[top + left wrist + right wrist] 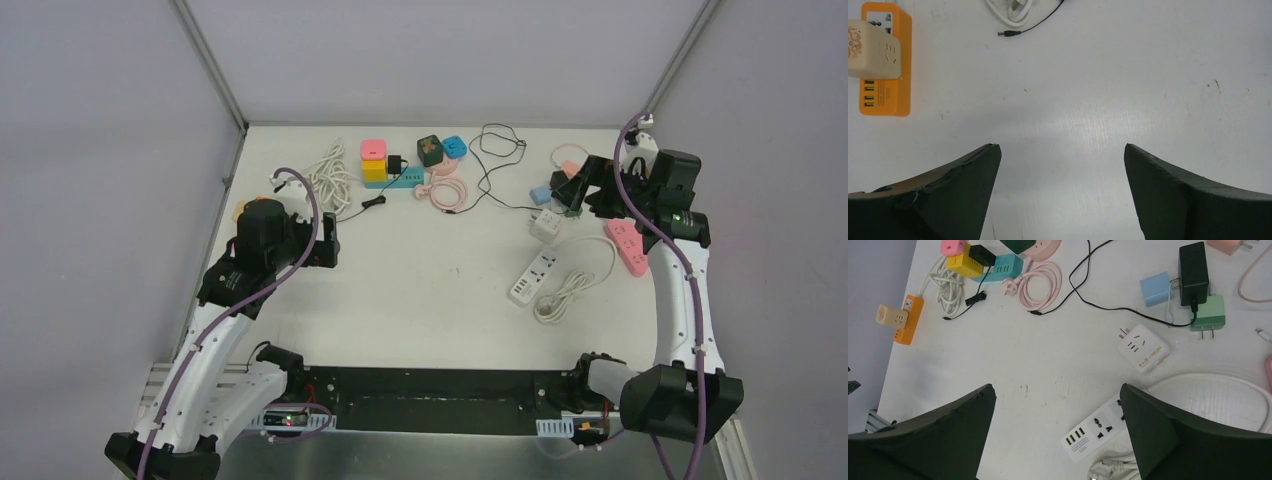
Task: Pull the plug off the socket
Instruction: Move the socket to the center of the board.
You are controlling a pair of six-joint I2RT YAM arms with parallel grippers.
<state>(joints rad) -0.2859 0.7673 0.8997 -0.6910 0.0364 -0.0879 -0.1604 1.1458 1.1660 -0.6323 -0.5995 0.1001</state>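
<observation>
1. Top view: My left gripper hangs just right of the orange power strip, which my own arm mostly hides. My right gripper is well apart from that strip, on the far side of the table.
2. Left wrist view: My left fingers stand wide apart, holding nothing, with only bare tabletop between them. The orange power strip lies up and to their left. The beige plug adapter sits plugged into its upper half, overhanging its left edge. A black cable tip lies to the strip's right.
3. Right wrist view: My right fingers are spread wide and empty too. The orange power strip is far off to the left, the beige plug adapter seated on its left side. A white power strip lies well to the right of it, beside my right finger.
</observation>
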